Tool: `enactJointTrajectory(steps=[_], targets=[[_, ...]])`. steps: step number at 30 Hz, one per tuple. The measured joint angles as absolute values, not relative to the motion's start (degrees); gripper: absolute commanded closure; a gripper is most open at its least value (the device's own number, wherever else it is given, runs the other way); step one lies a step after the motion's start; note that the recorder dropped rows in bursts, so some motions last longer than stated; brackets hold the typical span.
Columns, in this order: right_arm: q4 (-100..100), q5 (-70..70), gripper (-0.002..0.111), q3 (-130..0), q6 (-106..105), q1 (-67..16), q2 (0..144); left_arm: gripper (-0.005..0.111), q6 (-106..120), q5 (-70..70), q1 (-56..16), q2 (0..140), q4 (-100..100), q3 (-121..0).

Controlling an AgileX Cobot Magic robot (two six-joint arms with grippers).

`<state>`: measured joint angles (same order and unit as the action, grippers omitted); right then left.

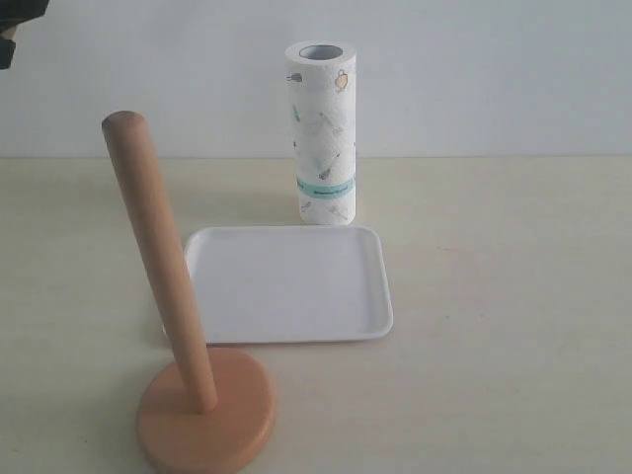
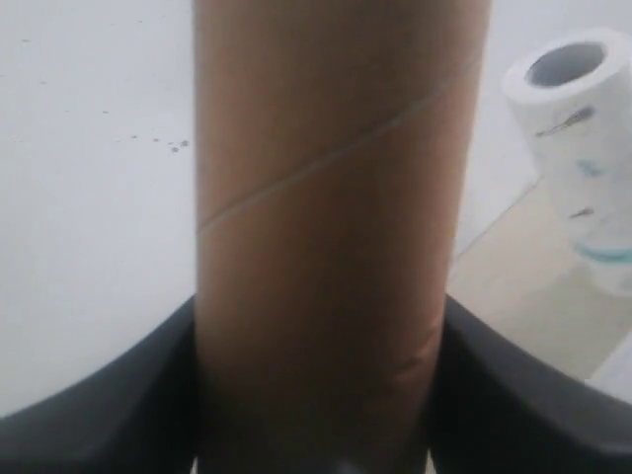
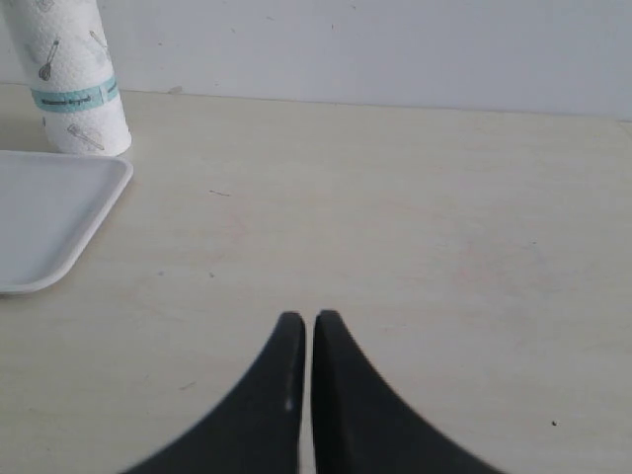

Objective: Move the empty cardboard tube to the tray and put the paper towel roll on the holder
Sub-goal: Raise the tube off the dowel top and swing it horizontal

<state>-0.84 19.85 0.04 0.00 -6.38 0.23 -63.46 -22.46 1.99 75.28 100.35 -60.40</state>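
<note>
The left gripper is clamped on the plain brown hollow cardboard tube, apparently held aloft for carrying to the shallow white rectangular tray. The light-brown wooden holder stands bare for the white printed paper towel roll, which is upright just behind the tray. The right gripper hovers with its fingers together.

Left tool clamped, right tool closed

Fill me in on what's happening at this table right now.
The left gripper is clamped on the empty cardboard tube, which fills the left wrist view and is out of sight in the exterior view. The holder stands with its pole bare, and nothing lies in the tray. The paper towel roll stands upright just behind the tray. The right gripper is shut and empty over the bare table.
</note>
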Motion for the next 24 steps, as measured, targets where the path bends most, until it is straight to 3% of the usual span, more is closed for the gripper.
enactJointTrajectory(steps=[4,10,15,20,24], targets=[[-0.8,19.9,0.106,0.0,0.0,-6.4,0.2,0.103,-56.6,-14.3,0.2,75.3,100.3,-59.5],[-0.8,19.9,0.106,0.0,0.0,-6.4,0.2,0.103,-44.4,1.2,-7.8,75.3,100.3,-54.2],[-0.8,19.9,0.106,0.0,0.0,-6.4,0.2,0.103,-40.4,4.9,-13.1,75.5,98.2,-52.4],[-0.8,19.9,0.106,0.0,0.0,-6.4,0.2,0.103,-26.5,13.3,-15.7,77.5,84.2,-51.8],[-0.8,19.9,0.106,0.0,0.0,-6.4,0.2,0.103,2.1,22.4,-17.1,81.1,62.5,-51.8]])
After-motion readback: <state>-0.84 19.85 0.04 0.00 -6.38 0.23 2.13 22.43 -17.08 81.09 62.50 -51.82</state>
